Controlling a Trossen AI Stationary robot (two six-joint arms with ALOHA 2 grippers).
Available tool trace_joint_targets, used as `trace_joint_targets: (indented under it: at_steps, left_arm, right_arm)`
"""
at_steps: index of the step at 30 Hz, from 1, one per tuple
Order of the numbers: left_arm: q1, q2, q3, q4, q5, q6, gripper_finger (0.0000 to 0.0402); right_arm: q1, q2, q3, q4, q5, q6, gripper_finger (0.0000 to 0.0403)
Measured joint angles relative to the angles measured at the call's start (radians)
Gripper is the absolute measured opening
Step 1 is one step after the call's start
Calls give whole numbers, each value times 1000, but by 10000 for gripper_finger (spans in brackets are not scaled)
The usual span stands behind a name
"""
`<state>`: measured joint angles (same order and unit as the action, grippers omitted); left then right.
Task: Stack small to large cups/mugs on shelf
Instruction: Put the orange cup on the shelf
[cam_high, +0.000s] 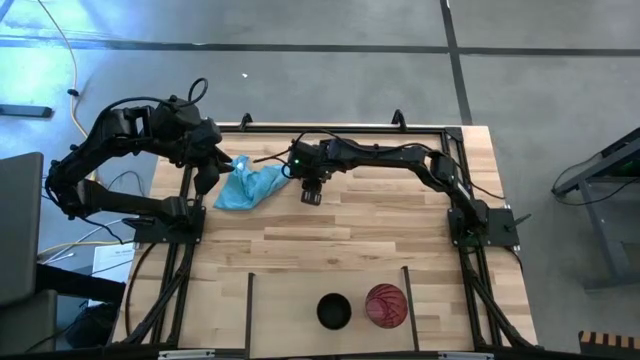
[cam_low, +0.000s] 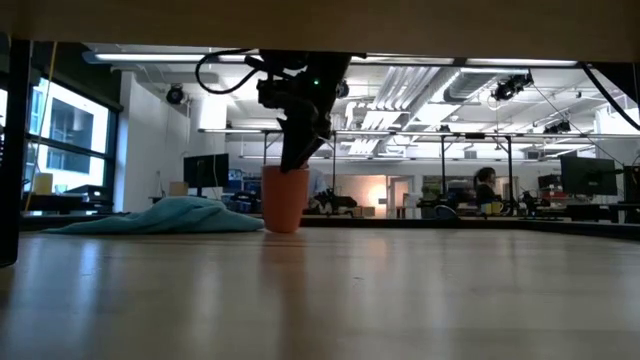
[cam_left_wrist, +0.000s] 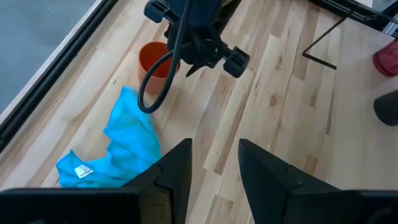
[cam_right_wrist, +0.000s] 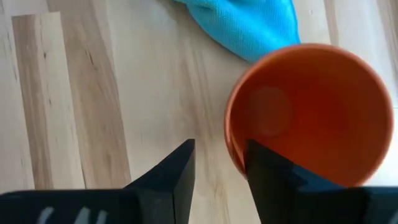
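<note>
On the shelf at the near edge of the bench stand the black cup and red-pink cup, side by side. Farther back, the right gripper straddles the upright orange cup's rim — one finger inside, not yet clenched — beside the blue cloth. The left gripper hovers released over the cloth.

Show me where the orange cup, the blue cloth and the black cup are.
Orange cup (cam_right_wrist: 311, 112): right wrist view, on its inside bottom.
Blue cloth (cam_high: 250, 186): high view, on the middle of the crumpled fabric.
Black cup (cam_high: 333, 310): high view, on its dark opening, between the two thin bars.
</note>
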<state>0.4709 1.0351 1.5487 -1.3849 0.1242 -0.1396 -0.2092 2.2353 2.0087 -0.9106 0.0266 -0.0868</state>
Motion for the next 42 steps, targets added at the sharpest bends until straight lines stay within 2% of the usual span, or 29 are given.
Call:
trace_joint_targets:
  at_steps: [7, 11, 24, 35, 42]
  left_arm:
    - [0, 0, 0, 0, 0, -1, 117]
    - [0, 0, 0, 0, 0, -1, 117]
    - [0, 0, 0, 0, 0, -1, 117]
    - [0, 0, 0, 1, 0, -1, 117]
    - [0, 0, 0, 1, 0, -1, 117]
  right_arm:
    - [7, 0, 0, -9, -9, -1, 131]
    - [8, 0, 0, -4, 29, 0, 131]
    - [-19, 0, 0, 25, 60, -11, 129]
    - [-27, 0, 0, 25, 57, -18, 71]
    - [-27, 0, 0, 16, 14, -18, 32]
